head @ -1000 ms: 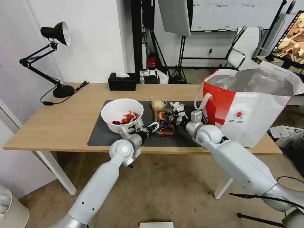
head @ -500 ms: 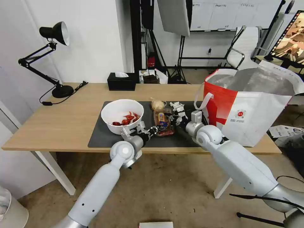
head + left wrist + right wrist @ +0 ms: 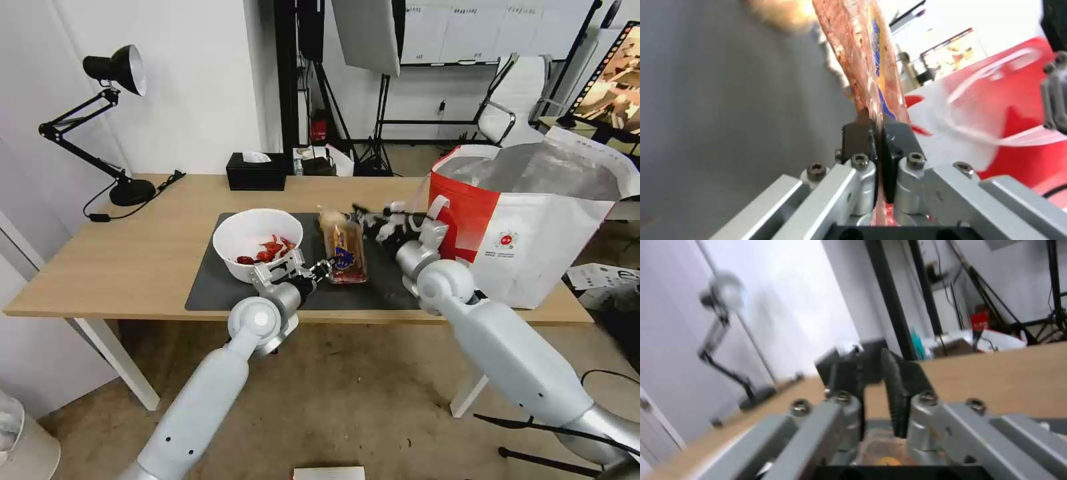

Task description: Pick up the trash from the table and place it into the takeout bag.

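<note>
Worktop: light wood top on white legs, carrying a dark grey mat across its middle.
Takeout bag: stood upright at the right end of the worktop, mouth open, silver lining exposed; one white loop handle hung on the side facing the mat.
Paper bowl: white, round, upright on the left part of the mat, with red food scraps inside.
Twin-tray box: clear plastic, held up off the mat just right of the bowl, near edge clamped by the left hand; contents reddish with a yellow-and-blue label.
Left hand: at the near edge of the box, between bowl and box. In the left wrist view both pads were pressed together on the thin plastic edge.
Right hand: raised above the mat's far right part, beside the bag's red side, well above the surface. In the right wrist view its fingers stood a narrow gap apart, with nothing seen between the tips.
Yellowish wad: on the mat at the far end of the box.
</note>
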Motion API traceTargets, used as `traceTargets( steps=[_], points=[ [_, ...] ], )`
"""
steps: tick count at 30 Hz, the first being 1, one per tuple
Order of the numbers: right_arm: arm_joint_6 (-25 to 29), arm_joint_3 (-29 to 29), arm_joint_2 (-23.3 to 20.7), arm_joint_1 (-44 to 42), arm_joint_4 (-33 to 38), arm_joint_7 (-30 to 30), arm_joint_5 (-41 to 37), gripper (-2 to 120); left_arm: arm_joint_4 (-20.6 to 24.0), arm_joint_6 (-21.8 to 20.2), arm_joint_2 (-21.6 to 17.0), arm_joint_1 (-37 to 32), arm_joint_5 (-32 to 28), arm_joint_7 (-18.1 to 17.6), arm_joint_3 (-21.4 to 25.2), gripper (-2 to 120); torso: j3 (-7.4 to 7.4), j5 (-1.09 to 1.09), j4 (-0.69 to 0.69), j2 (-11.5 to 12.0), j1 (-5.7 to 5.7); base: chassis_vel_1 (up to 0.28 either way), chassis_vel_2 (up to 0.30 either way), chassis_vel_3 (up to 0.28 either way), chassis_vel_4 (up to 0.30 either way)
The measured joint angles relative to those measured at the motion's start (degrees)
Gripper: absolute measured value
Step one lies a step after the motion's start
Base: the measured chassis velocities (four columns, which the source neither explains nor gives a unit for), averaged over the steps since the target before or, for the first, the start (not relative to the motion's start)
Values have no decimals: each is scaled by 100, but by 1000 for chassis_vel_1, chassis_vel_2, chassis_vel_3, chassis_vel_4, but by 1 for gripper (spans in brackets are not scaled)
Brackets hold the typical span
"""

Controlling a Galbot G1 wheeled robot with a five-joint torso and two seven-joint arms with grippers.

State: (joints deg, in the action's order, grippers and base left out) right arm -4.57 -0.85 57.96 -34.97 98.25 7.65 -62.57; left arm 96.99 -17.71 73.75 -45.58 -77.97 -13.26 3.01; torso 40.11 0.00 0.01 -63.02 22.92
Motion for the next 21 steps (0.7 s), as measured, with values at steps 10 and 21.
traceTargets(
  steps=[10, 21],
  points=[
    [-1, 1648, -690, -2274, 1641, 137, 1277, 67, 991, 273, -613, -48, 844, 215, 634, 0, -1, 0, -2, 0, -1, 0, 0, 0, 0],
    [-138, 2101, -540, -3860, 2085, -414, 3190, 100, 1134, 745, -1364, 1181, 1663, 798, 322, 0, -1, -3, 0, -1, -1, 0, 0, 0, 0]
  ],
)
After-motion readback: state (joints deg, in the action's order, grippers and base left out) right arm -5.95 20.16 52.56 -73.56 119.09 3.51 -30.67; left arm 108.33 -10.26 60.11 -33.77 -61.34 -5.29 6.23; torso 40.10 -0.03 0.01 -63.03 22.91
